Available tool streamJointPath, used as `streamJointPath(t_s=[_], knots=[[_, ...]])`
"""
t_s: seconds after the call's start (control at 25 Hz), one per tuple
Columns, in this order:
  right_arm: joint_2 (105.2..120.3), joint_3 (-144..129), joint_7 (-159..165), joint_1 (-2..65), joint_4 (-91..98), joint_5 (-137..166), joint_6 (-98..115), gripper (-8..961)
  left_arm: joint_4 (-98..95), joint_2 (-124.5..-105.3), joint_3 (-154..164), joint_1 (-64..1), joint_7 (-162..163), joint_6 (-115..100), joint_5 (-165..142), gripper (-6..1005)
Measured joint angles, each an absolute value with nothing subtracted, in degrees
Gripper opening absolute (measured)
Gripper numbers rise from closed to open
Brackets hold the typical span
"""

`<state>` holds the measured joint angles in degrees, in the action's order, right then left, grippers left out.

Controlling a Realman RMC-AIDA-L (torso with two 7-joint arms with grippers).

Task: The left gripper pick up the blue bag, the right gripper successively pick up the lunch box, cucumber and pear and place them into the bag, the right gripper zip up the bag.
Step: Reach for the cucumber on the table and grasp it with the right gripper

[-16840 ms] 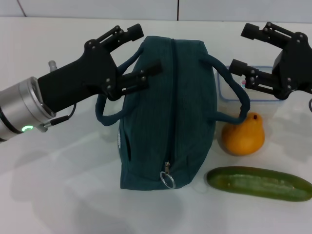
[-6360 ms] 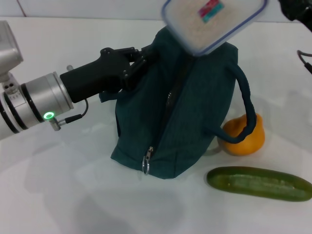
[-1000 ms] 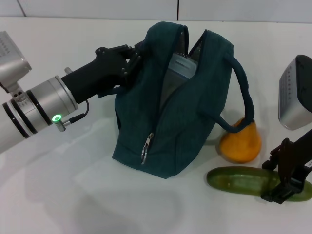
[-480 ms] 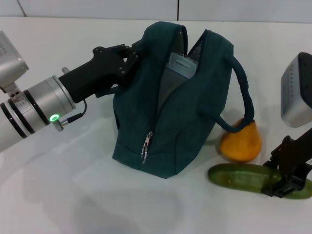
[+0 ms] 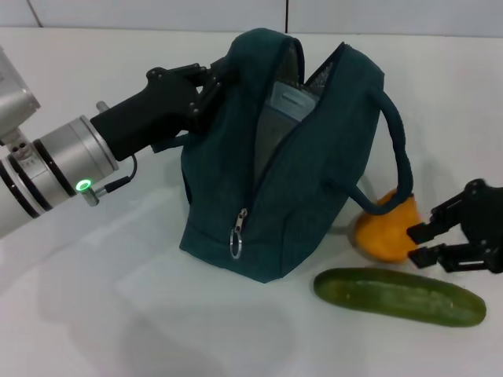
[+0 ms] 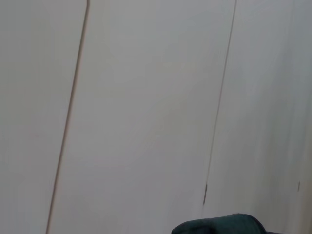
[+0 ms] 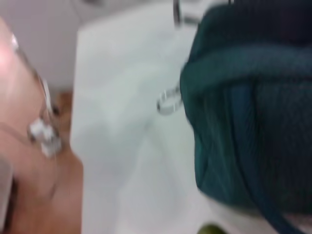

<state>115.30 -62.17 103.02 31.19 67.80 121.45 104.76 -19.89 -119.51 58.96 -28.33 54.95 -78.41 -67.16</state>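
The blue bag stands open-topped at the middle of the table, its zipper ring hanging at the near end. My left gripper is shut on the bag's upper left edge and holds it up. The lunch box sits inside the bag, only its top corner showing. The pear rests right of the bag, partly behind a handle. The cucumber lies in front of the pear. My right gripper is open and empty, fingertips at the pear's right side, just above the cucumber.
The white table runs to a wall at the back. The right wrist view shows the bag, its zipper ring and the table's edge. The left wrist view shows wall and a bit of bag.
My right gripper has lifted off the cucumber and moved up and left to the pear's side. The cucumber has shifted a little to the left. The left gripper still holds the bag.
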Motion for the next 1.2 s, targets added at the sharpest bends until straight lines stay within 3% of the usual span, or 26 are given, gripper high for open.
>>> streamJointPath(t_s=[0.32,0.56,1.0,1.2], knots=[[115.03,-59.3,99.5,31.8,62.3,121.6,105.3,288,-20.3,-119.53,58.8,-28.3,55.0,-78.0,-67.1,83],[115.31,-61.9,106.2,35.1,63.4,124.7,105.3,301,-20.3,-119.47,58.7,-28.8,55.2,-77.7,-67.2,84],[115.55,-71.4,112.1,36.3,69.7,125.5,103.4,675,-20.2,-119.62,58.8,-28.8,55.3,-77.4,-67.2,84],[115.57,-78.4,113.3,37.5,69.1,125.8,100.2,798,-20.3,-119.7,58.9,-29.0,55.6,-77.4,-67.1,84]])
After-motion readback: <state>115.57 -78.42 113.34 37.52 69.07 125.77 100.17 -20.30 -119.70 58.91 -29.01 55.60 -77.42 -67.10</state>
